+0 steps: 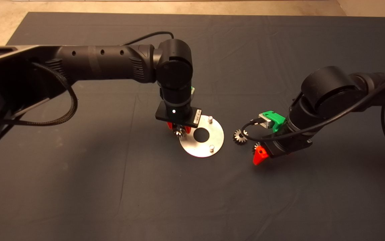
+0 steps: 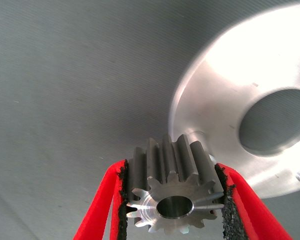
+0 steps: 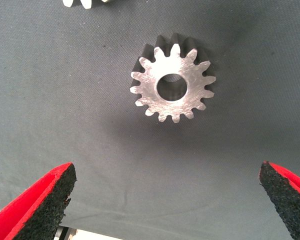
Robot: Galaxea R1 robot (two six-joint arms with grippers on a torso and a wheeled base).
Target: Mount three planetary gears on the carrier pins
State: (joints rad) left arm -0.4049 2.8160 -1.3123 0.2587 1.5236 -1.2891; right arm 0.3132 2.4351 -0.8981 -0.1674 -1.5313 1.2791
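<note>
While our left gripper [image 2: 174, 210] clamps a gear [image 2: 172, 192] above the disc [image 2: 220, 100], our right gripper [image 3: 165, 200] hangs open over another gear [image 3: 173, 85].

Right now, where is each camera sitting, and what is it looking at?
Head view: sits above, looking down at the mat; both black arms show, the left claw over the disc.
Left wrist view: on the left arm, looking past its red fingers at the gear they grip and the disc.
Right wrist view: on the right arm, looking at a gear lying on the mat between open fingers.
Shared: head and left wrist views both show the disc.
</note>
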